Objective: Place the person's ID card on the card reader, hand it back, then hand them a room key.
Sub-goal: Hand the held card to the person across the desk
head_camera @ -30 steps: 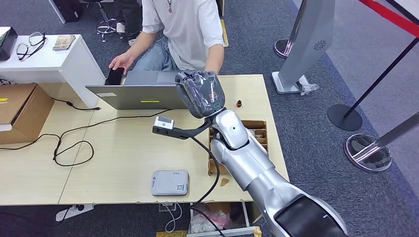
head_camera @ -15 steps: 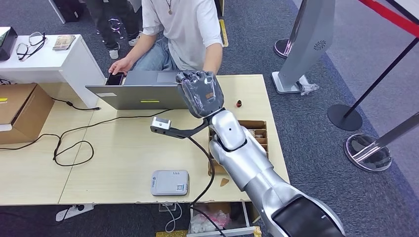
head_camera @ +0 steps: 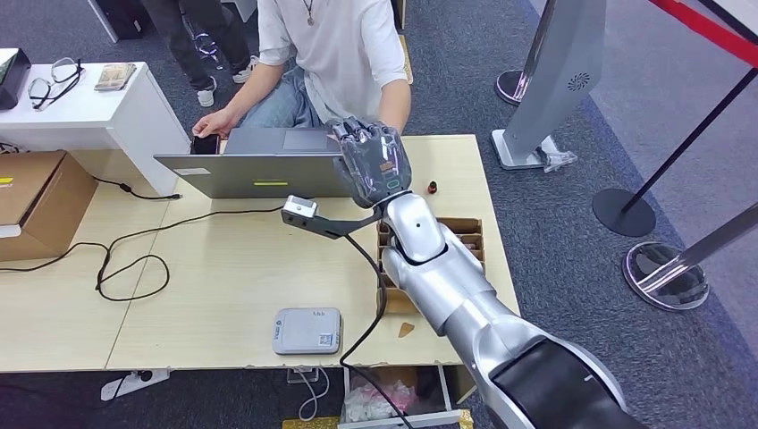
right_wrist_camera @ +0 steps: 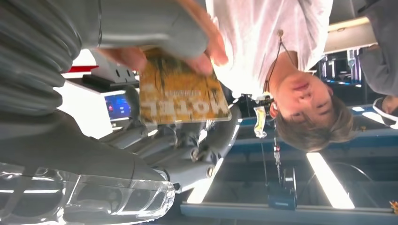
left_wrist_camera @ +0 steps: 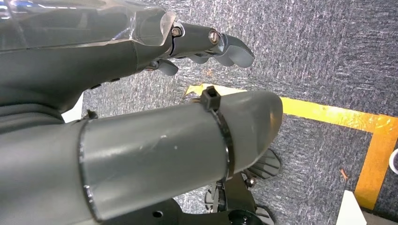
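The right hand [head_camera: 371, 165] holds a gold room key [right_wrist_camera: 183, 93] out over the desk [head_camera: 232, 286] while the person's fingers [right_wrist_camera: 206, 56] pinch it, so this looks like the final handover, and the hand is already letting go.

- The room key [right_wrist_camera: 184, 96] is mustard yellow with a mottled brown print and pale lettering.
- The right hand [head_camera: 373, 164] is dark grey with a small green and orange mark on its back; the arm behind it is bright silver.
- The left hand [left_wrist_camera: 155, 40] is dark grey — its thumb a lighter, matte grey.
- The table [head_camera: 232, 268] is pale wood.
- The card reader [head_camera: 307, 330] is light grey with a blue and white label.
- The person's shirt [head_camera: 335, 45] is off-white, the jeans blue.
- The laptop [head_camera: 255, 165] is grey, with a small yellow-green strip.
- The floor [left_wrist_camera: 324, 51] is speckled blue-grey carpet — crossed by yellow tape.
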